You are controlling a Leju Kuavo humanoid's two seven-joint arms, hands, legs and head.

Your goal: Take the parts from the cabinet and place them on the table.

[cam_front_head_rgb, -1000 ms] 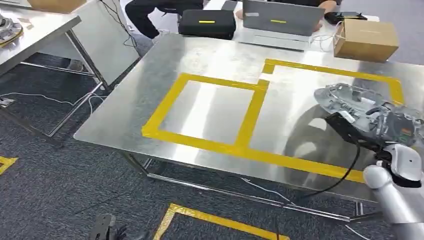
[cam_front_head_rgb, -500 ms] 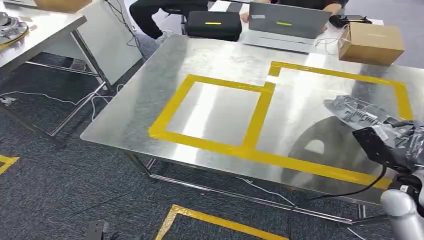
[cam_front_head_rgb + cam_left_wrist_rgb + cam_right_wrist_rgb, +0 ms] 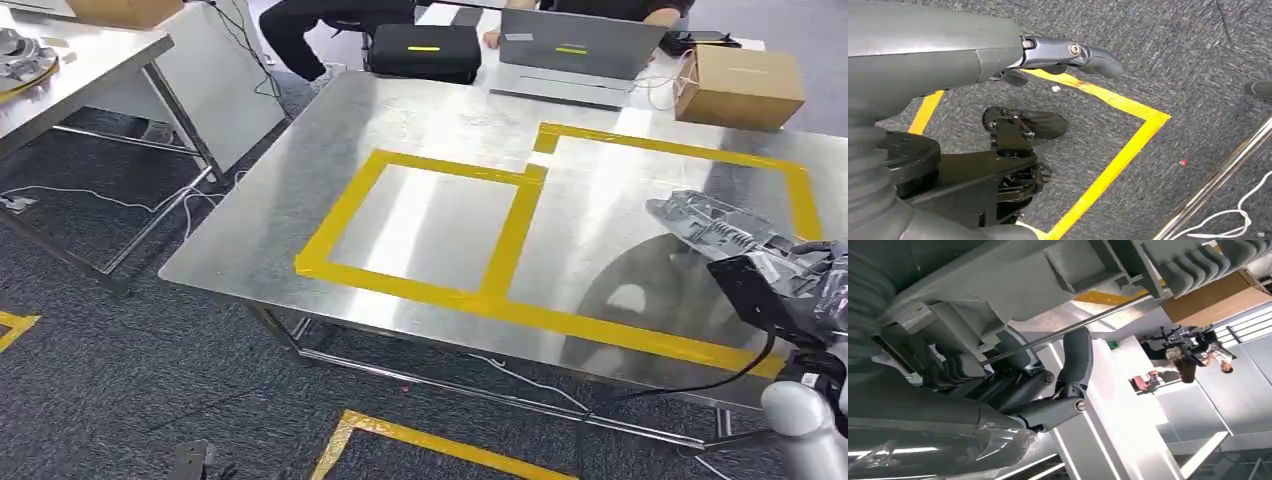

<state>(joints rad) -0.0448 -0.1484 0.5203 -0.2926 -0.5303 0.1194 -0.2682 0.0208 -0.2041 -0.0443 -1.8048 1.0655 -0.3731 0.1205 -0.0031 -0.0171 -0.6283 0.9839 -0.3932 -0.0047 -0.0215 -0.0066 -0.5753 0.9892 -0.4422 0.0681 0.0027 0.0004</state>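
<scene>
A grey cast metal part (image 3: 712,224) hangs over the right yellow-taped rectangle (image 3: 800,190) of the steel table (image 3: 330,160). My right hand (image 3: 805,272) holds it from the table's right edge. In the right wrist view the dark fingers (image 3: 1068,380) curl under the part's ribbed grey body (image 3: 1013,280). The left taped rectangle (image 3: 345,205) has nothing inside it. My left hand (image 3: 1068,50) hangs beside my body over the carpet, its fingers apart and nothing in them.
A cardboard box (image 3: 740,85), a laptop (image 3: 570,45) and a black case (image 3: 422,48) line the table's far edge, with a person seated behind. A second table (image 3: 80,60) at the left carries another part (image 3: 18,50). Cables lie on the carpet.
The camera shifted a little. My right hand with the part sank lower and to the right over the taped rectangle, then stayed still over the last half second.
</scene>
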